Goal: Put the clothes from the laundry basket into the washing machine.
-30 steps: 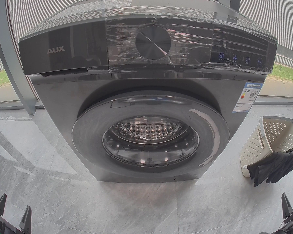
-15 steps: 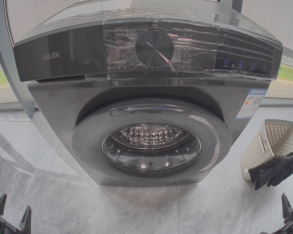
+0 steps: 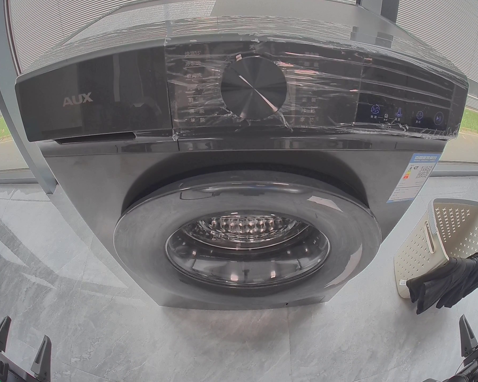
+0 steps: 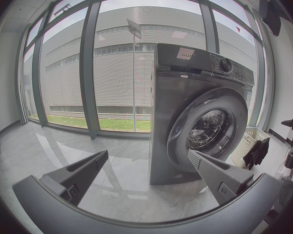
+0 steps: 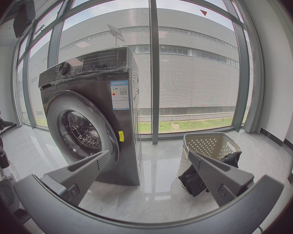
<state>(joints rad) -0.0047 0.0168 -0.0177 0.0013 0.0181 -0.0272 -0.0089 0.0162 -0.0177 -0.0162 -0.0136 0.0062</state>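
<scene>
Clothes (image 3: pixel 449 285) over laundry basket (image 3: pixel 415 250) rim | apart from washing machine (image 3: pixel 90 173) | door (image 3: pixel 143 234) shut

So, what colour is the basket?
The basket is cream white, with small holes in its walls; the right wrist view shows it best.

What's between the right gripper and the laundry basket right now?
Only bare grey floor, seen in the right wrist view: nothing stands between the right gripper and the laundry basket, whose dark clothes drape over its near rim.
</scene>
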